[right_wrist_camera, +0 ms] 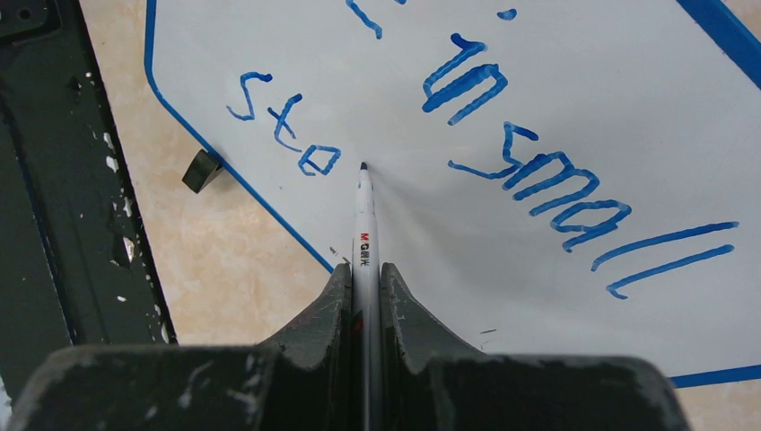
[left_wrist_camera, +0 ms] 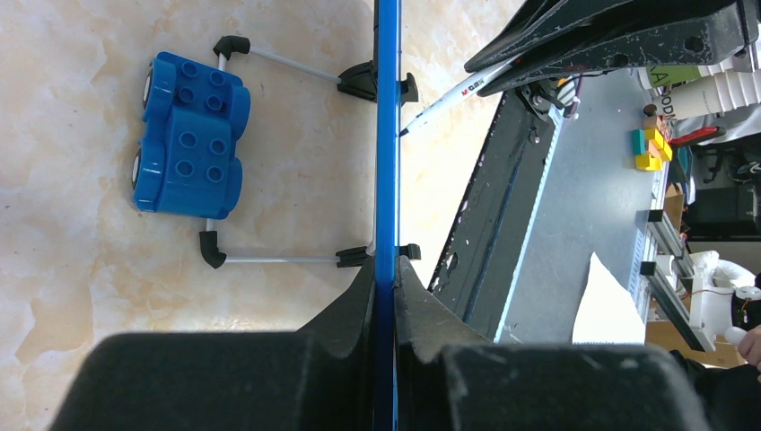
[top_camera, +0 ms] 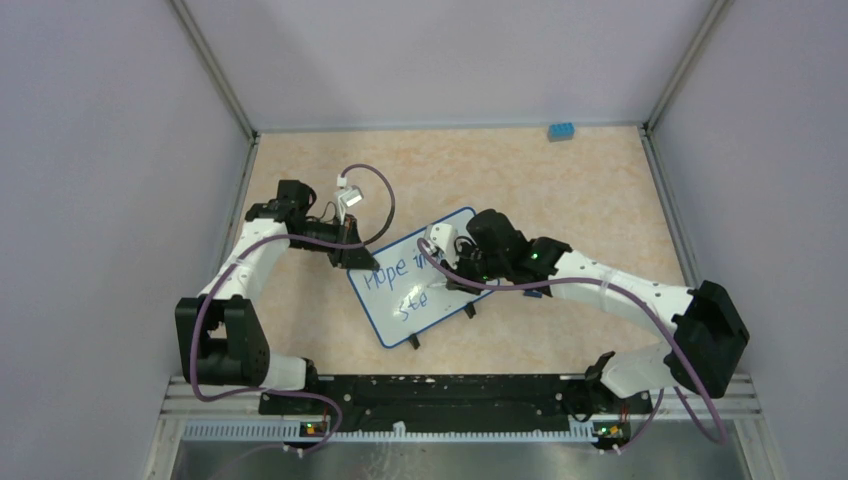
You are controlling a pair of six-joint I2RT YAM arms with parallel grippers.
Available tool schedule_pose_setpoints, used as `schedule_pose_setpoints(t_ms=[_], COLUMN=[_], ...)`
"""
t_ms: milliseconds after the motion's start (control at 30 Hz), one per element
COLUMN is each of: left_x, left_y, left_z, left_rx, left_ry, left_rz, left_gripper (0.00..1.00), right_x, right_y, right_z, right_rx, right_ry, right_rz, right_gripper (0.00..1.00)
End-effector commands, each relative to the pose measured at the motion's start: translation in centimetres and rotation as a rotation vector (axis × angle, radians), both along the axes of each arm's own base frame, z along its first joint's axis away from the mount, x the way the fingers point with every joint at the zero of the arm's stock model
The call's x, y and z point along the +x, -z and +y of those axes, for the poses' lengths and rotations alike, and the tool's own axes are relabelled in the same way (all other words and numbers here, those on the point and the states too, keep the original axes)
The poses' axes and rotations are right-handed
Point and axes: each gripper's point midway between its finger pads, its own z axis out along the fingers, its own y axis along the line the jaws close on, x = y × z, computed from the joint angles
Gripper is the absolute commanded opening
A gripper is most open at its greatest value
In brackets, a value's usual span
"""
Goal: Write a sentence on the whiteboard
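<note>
Whiteboard (top_camera: 440, 300) (left_wrist_camera: 387, 135) (right_wrist_camera: 583, 90): it is seen at the centre of the table (top_camera: 560, 200) in the overhead view, skewed so that its long edges run from 8 o'clock to 2 o'clock.
Sentence (top_camera: 400, 285) (right_wrist_camera: 538, 180): blue handwriting is set out in two lines. "Hope in small" is read on the upper line and only "Ste" on the lower.
Left gripper (top_camera: 350, 255) (left_wrist_camera: 386, 269): it is placed at the board's 10 o'clock corner. Its fingers are pressed together on the thin blue rim, which is seen edge-on between them.
Right gripper (top_camera: 440, 245) (right_wrist_camera: 363, 274): it is held over the board's 3 o'clock part. A white marker (right_wrist_camera: 363, 224) (left_wrist_camera: 444, 99) is pinched between its fingers.
Marker tip: it is pointed at the board just at 1 o'clock of the "e" in "Ste". Contact with the surface cannot be told.
Blue toy block (top_camera: 560, 131): it is seen at the table's far edge, at 1 o'clock, well apart from the board.
</note>
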Motion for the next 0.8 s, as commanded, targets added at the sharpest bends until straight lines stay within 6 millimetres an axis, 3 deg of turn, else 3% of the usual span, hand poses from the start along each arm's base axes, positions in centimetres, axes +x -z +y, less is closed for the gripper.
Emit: schedule_pose_setpoints(t_ms=[0, 300, 767], left_x=[-0.1, -0.1, -0.1], left_y=[0.1, 0.1, 0.2], left_z=[0.0, 0.0, 0.0], left_rx=[0.006, 0.007, 0.008], left_ry=[0.005, 0.005, 0.004], left_rz=[-0.021, -0.019, -0.02], left_gripper=[0.0, 0.0, 0.0], right_x=[0.6, -0.2, 1.9], right_y=[-1.8, -0.7, -1.0], right_z=[1.1, 0.9, 0.0], right_rx=[0.056, 0.044, 0.014], right_ry=[-0.009, -0.026, 0.061], right_rz=[-0.023, 0.015, -0.028], right_gripper=[0.0, 0.0, 0.0])
